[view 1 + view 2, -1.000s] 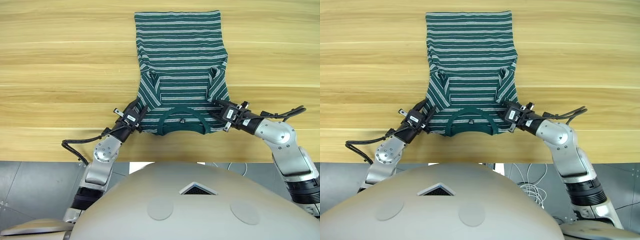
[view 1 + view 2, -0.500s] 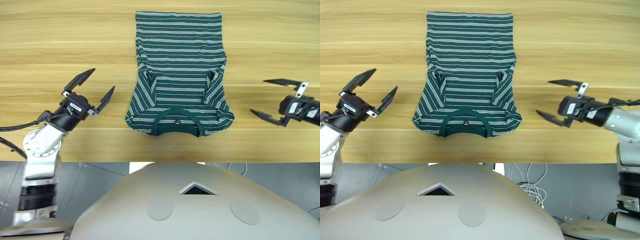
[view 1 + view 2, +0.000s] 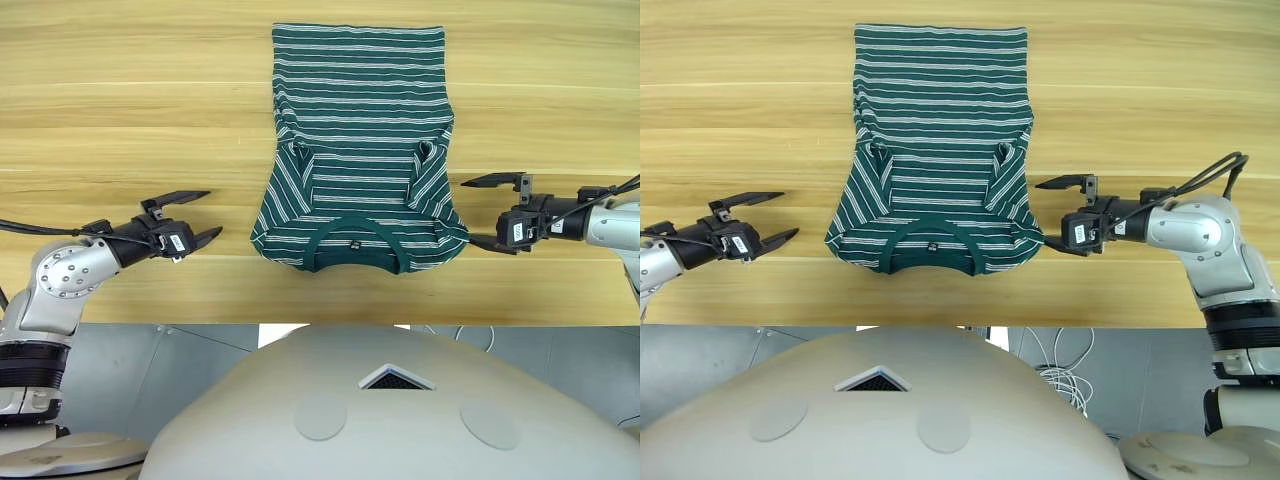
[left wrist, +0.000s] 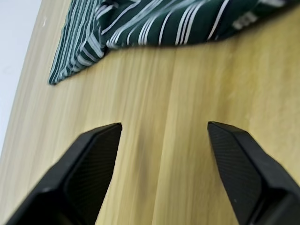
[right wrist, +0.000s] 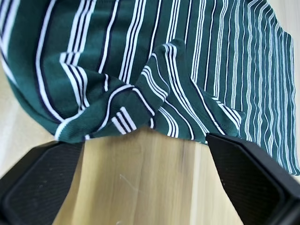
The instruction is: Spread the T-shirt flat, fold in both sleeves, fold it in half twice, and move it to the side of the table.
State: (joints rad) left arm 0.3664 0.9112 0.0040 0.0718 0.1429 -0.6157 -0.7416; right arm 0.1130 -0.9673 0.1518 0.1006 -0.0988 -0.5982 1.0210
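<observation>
The T-shirt (image 3: pixel 358 140) lies sleeves-in on the worktop (image 3: pixel 120 100), long axis pointing away from me, collar nearest. My left tool (image 3: pixel 212 212) and right tool (image 3: pixel 467 212) flank its collar end, both spread apart.

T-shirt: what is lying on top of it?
On the T-shirt lie only its own folded-in sleeves, left and right. The fabric beneath those flaps is covered.

Looking forward and down from the head, twice over, on the same T-shirt (image 3: pixel 360 100), left gripper (image 3: pixel 208 213) and right gripper (image 3: pixel 467 211). From each wrist, close and low over the wood, facing the T-shirt ahead of the claw.
</observation>
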